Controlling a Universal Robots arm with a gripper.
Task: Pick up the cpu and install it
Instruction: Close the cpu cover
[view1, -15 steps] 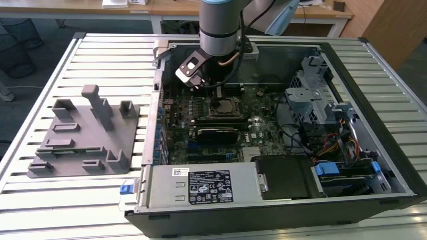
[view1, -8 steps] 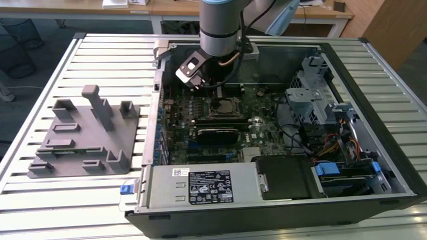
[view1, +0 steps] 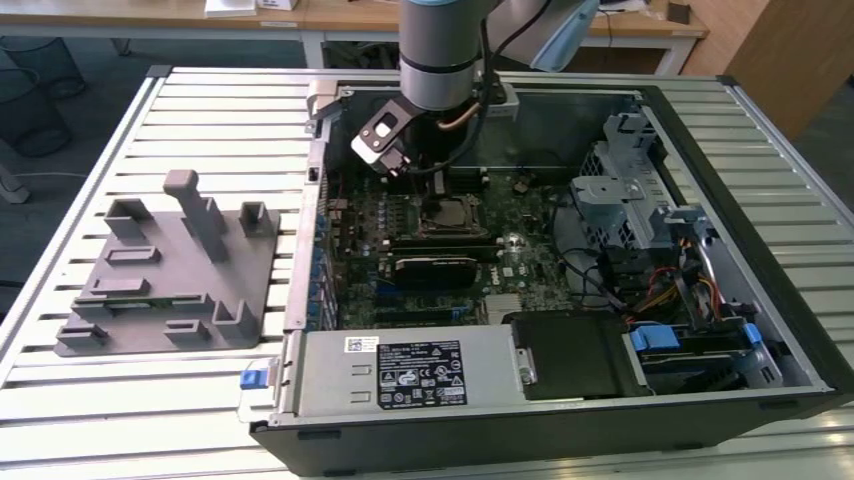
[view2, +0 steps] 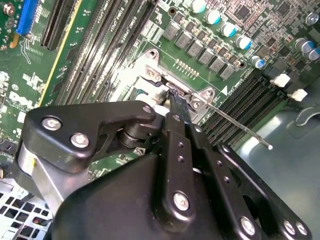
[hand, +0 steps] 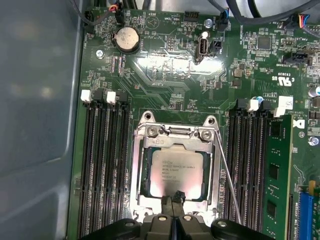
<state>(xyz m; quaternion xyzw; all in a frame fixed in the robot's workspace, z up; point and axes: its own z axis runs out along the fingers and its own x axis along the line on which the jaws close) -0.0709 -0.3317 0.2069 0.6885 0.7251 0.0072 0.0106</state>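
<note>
Gripper status: 2 black fingers pressed together, no gap between the tips, nothing clamped between them. In the second wrist view the gripper reads the same, as 1 narrow black bar.

CPU: the small flat square chip with a pale silvery-grey metal top lies flat in its socket, directly ahead of the fingertips. The tips sit at the chip's nearest edge; touching or just above it, can't tell.

Around the tool:
- The silvery metal socket frame encloses the chip on all 4 sides.
- The thin steel lever rod runs along 1 side of the frame, just beside the gripper and at a slight angle to the frame.
- Black memory slots flank the socket on both sides of the gripper. 1 long green memory module stands in a slot on the lever side, further out.

Exterior view: the grey robot arm stands vertical over the open black computer case, gripper low over the green motherboard. The grey plastic fixture tray sits on the white slatted table outside the case, well apart from the gripper, toward the exterior view's left.
</note>
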